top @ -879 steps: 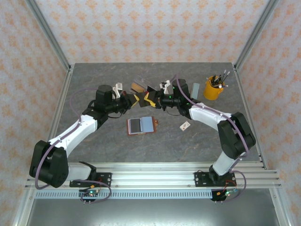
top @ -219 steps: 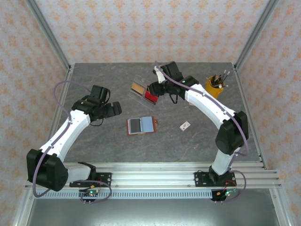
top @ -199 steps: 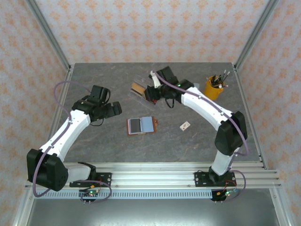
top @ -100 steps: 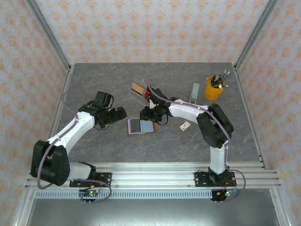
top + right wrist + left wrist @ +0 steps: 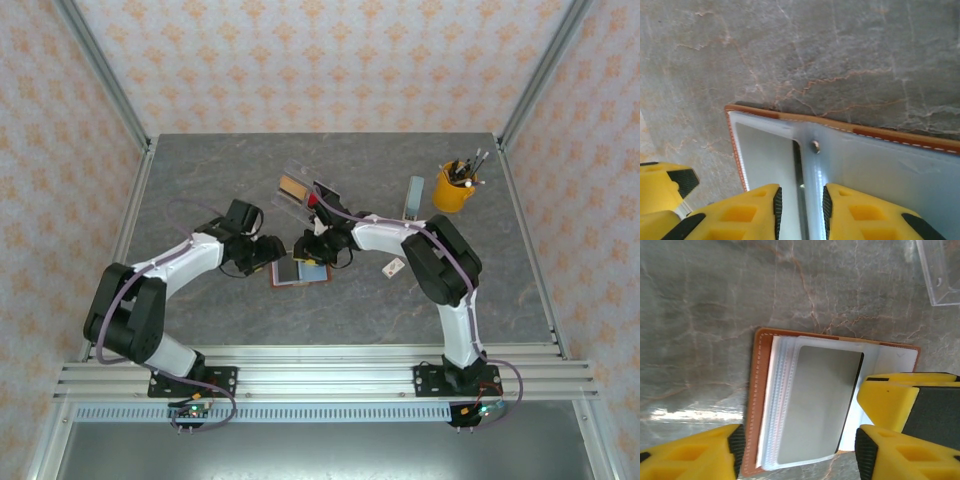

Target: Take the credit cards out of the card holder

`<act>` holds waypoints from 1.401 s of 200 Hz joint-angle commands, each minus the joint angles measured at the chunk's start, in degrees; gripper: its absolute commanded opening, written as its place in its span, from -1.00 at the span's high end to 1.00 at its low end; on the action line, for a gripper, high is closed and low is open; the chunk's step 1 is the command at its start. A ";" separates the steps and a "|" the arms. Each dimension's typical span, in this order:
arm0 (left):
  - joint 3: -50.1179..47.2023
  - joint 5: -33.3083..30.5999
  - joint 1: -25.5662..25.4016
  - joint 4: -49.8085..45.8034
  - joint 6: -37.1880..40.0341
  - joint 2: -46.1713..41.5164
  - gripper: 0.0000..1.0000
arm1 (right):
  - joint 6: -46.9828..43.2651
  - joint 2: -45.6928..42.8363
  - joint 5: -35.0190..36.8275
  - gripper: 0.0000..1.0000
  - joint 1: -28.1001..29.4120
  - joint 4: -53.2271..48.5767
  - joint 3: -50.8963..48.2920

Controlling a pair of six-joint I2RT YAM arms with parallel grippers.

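Top external: where is the card holder (image 5: 300,270)?
— Open and flat on the counter (image 5: 200,180), near its middle, between the two arms, pockets facing up. Both grippers are down at it.

How does the right gripper (image 5: 801,192) stand?
— Right wrist view: its jaws are a narrow gap apart. They straddle the holder's middle seam, just near of a small metal stud. Whether they pinch anything there cannot be told.

And the left gripper (image 5: 800,447)?
— Left wrist view: jaws apart around the holder's left half. One finger is just outside the brown left edge, and the other is right of the stacked clear sleeves. A grey card (image 5: 817,400) sits in the top sleeve. A yellow finger of the right gripper lies over the holder's right half, and a corner of the clear tray (image 5: 939,275) shows farther off.

Are any cards out of the holder?
— In the top view a tan card (image 5: 293,187) and a red card (image 5: 313,201) lie in that tray, which sits just beyond the holder. A yellow cup (image 5: 455,188) of pens stands at the far right. A small white tag (image 5: 393,267) lies to the right of the holder, apart from it.
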 commanded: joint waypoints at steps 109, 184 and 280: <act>1.27 -2.68 -1.03 1.72 -1.16 5.31 0.56 | -0.12 1.63 -3.38 0.52 -0.05 1.44 1.34; 1.87 -4.28 -1.03 0.52 0.17 7.67 0.62 | -0.08 1.88 -5.13 0.51 -0.04 2.99 0.82; 2.47 -4.77 -1.03 -0.18 0.80 8.82 0.64 | -0.08 2.19 -7.69 0.61 0.05 5.34 0.45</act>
